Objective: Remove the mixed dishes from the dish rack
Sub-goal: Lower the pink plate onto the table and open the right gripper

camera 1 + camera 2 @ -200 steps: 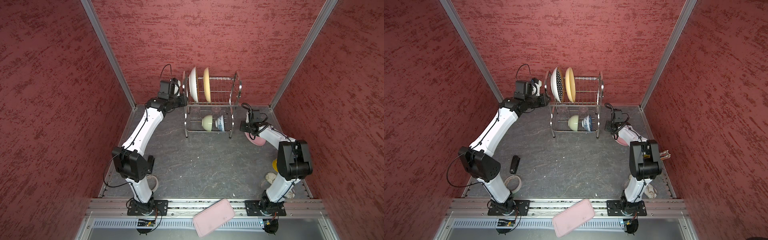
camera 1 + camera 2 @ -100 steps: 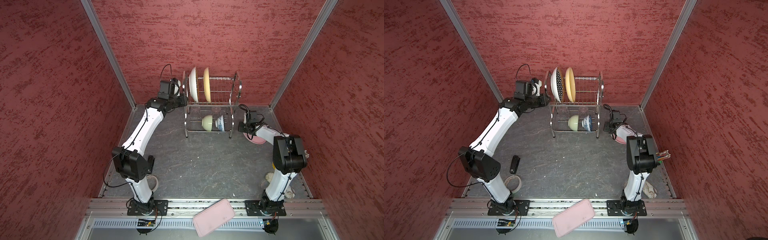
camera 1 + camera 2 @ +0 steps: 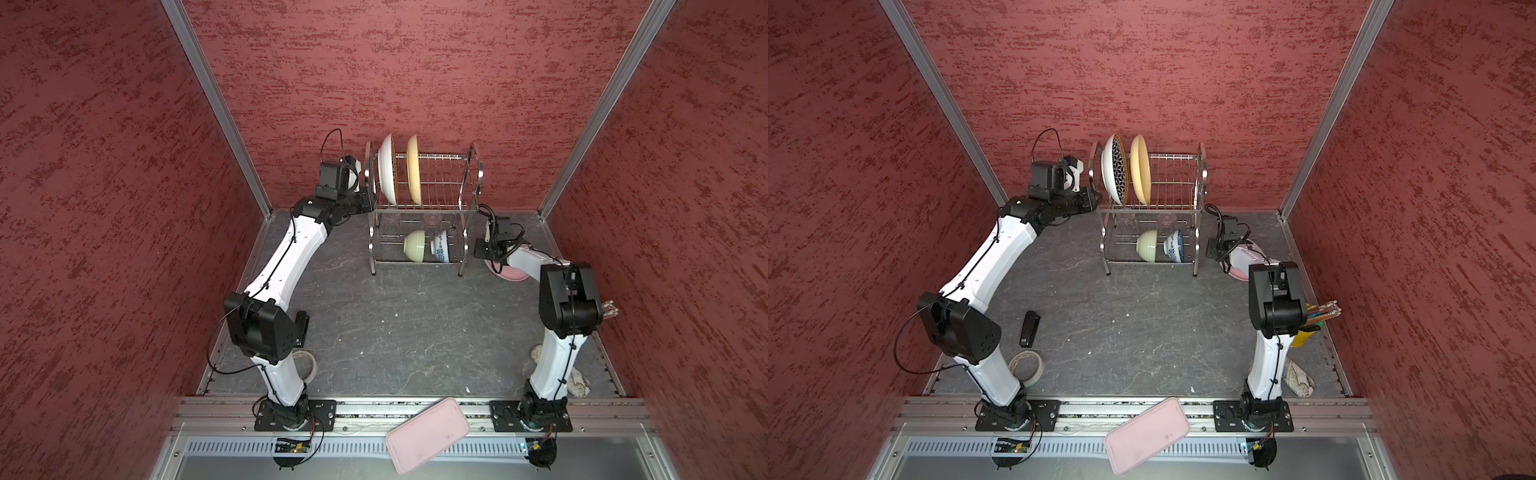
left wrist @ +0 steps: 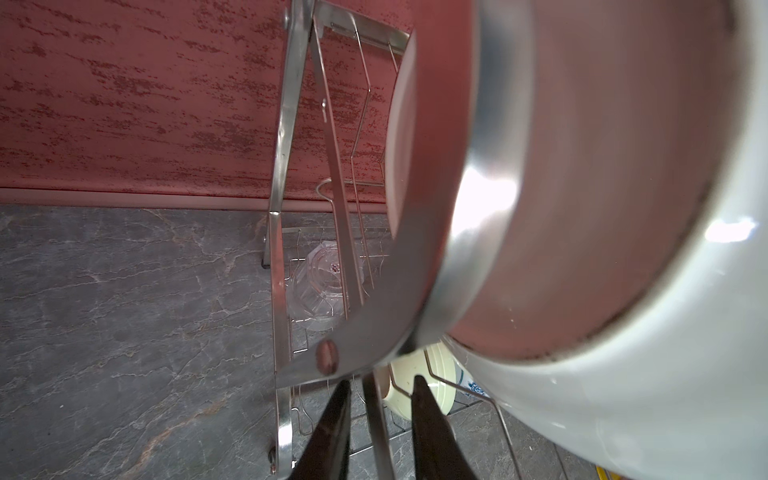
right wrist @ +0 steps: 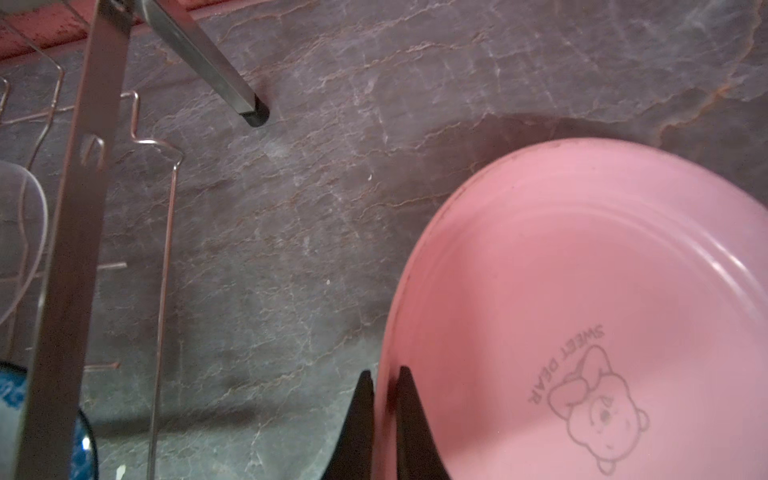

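From where I stand, the right hand [image 5: 384, 415] is closed down to a sliver, with the rim of the pink plate [image 5: 582, 311] nipped between its fingers. An edge pinch makes sense, since a flat plate offers nothing else to hold. The plate hangs tilted and low over the worktop [image 3: 395, 324], just beside the right end of the dish rack [image 3: 475, 183] and clear of its leg. I cannot tell whether its far edge touches down. I would guess it is being laid here because this is open ground within easy reach.

The left hand [image 4: 380, 386] is up at the rack's other end, its fingers a little apart and astride a thin steel bar below the rounded side frame. I see a gap on both sides of the bar, so I judge nothing is clamped. It may be there to steady the rack or to go for the nearest plate.

That one is the black-and-white geometric plate [image 3: 1119, 170], standing on edge in the top tier's wire slots, with the yellow-orange plate [image 3: 1139, 168] just beside it. On the lower tier the pale green bowl [image 3: 415, 246] and the blue-floral bowl [image 3: 441, 247] lie tipped on their sides, a little apart. A clear cup [image 4: 320, 286] sits behind them. Most of the unloading remains.
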`<action>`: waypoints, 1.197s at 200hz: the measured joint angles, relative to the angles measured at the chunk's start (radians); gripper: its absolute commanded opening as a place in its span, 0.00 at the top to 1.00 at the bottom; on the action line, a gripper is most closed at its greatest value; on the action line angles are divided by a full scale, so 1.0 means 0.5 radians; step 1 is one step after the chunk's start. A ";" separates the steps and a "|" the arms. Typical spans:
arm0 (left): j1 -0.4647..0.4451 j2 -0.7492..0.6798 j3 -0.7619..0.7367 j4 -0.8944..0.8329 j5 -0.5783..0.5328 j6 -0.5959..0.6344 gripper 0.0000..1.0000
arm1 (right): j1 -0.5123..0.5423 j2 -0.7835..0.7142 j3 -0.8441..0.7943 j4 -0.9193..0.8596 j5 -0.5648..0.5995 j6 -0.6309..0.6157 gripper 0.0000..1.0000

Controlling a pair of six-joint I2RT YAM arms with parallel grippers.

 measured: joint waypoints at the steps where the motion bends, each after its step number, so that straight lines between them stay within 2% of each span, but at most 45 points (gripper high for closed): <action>1: 0.000 -0.001 0.000 0.001 0.000 0.001 0.74 | 0.001 0.004 0.003 0.001 -0.001 0.002 0.95; 35: 0.002 -0.001 -0.002 0.002 0.003 0.001 0.73 | 0.001 0.049 0.029 0.007 -0.008 0.024 0.88; 65: 0.003 0.000 -0.004 0.005 0.005 0.000 0.73 | 0.001 0.150 0.042 -0.005 -0.114 0.114 0.87; 87: 0.005 -0.001 -0.010 0.016 0.010 -0.001 0.73 | 0.001 0.153 0.075 -0.010 -0.126 0.152 0.90; 129: 0.008 -0.001 -0.014 0.023 0.018 -0.010 0.73 | 0.001 0.158 0.086 -0.018 -0.132 0.178 0.90; 159: 0.008 -0.001 -0.018 0.027 0.019 -0.014 0.73 | -0.002 0.168 0.086 -0.040 -0.164 0.206 0.76; 209: 0.009 -0.001 -0.018 0.028 0.024 -0.014 0.73 | -0.005 0.168 0.085 -0.079 -0.205 0.224 0.74; 239: 0.012 -0.001 -0.024 0.036 0.039 -0.014 0.73 | -0.005 0.103 0.064 -0.134 -0.237 0.227 0.61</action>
